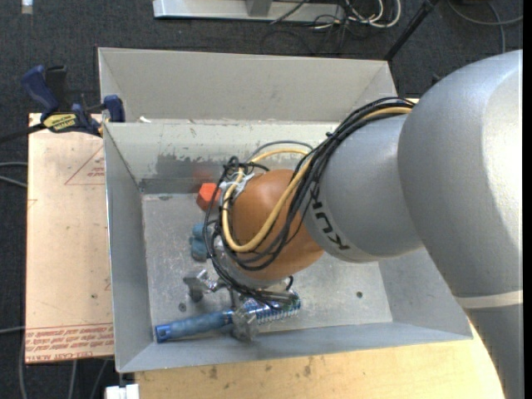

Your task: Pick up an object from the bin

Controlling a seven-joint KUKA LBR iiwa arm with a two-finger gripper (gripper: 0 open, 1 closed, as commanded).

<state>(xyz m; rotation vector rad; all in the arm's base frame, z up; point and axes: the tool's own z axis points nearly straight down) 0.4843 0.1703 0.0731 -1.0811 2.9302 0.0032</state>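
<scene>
The grey arm [432,189] holds its gripper [247,322] over a blue-handled brush [187,329].

The orange wrist cover [270,223] hides part of a teal thing [199,241] beside it.

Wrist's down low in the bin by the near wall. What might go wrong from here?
The orange-covered wrist hides whatever is beneath it, so a lift might come up empty. The blue-handled brush lies along the near wall just below it; gripped off-centre, it would likely swing or slip. The orange block and teal piece close by may get shoved.
</scene>
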